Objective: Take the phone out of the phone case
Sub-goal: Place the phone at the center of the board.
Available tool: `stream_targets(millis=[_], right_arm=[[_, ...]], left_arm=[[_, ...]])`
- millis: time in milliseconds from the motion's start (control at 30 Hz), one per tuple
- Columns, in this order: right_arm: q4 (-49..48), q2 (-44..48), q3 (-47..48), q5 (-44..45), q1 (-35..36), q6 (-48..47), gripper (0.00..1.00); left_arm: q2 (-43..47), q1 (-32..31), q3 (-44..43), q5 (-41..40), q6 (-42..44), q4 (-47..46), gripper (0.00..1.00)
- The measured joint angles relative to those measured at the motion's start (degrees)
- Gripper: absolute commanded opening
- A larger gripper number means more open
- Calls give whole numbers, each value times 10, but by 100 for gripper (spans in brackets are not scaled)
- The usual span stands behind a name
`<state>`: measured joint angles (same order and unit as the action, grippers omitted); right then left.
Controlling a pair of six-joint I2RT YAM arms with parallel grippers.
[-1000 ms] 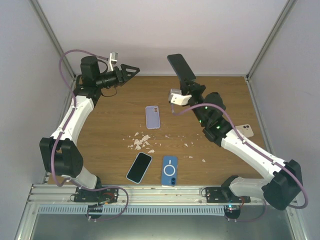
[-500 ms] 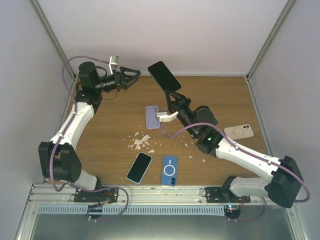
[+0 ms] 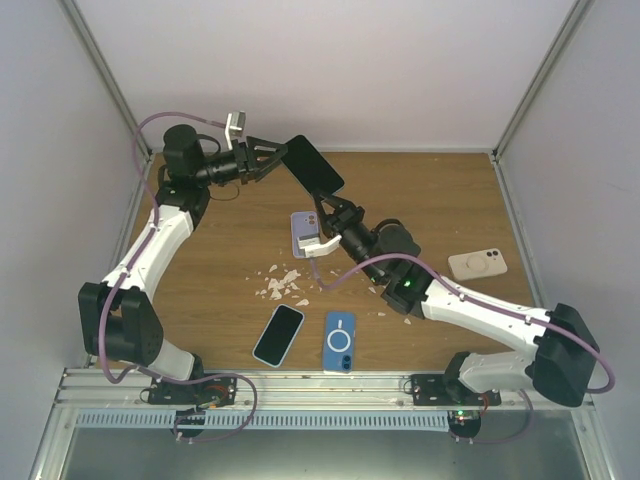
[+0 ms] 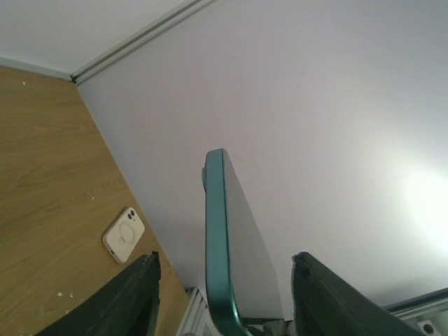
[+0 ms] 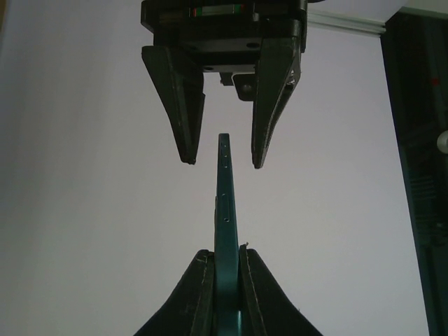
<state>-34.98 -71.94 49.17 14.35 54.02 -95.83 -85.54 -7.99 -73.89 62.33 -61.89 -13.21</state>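
Swung leftward, the phone [image 3: 316, 166], pinched by the right gripper [image 5: 225, 260], now sits between spread jaws of the left gripper [image 5: 221, 159].

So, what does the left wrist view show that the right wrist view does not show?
Only the left wrist view shows the wooden table and a cream case lying flat on it. Only the right wrist view shows the right jaws shut on the lower end of the green phone, and the left jaws from the front, open on either side of its upper end with a gap on each side. Both views show that phone edge-on before a pale wall.
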Motion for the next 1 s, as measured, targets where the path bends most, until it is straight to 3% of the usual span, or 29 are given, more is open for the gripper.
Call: stream_targets(millis=[367, 433, 667, 933, 1000], right_arm=[[-25, -12, -8, 6, 6, -15, 1], [-26, -12, -14, 8, 6, -16, 12], [-38, -11, -32, 11, 7, -18, 60], [-31, 16, -44, 23, 5, 9, 97], [-17, 22, -44, 25, 3, 30, 99]], left_arm=[[-1, -13, 3, -5, -17, -3, 5], [-1, -13, 3, -5, -36, -5, 0], [-3, -14, 4, -1, -40, -8, 0], [-14, 0, -14, -6, 6, 13, 0], [-14, 5, -22, -9, 24, 23, 0]])
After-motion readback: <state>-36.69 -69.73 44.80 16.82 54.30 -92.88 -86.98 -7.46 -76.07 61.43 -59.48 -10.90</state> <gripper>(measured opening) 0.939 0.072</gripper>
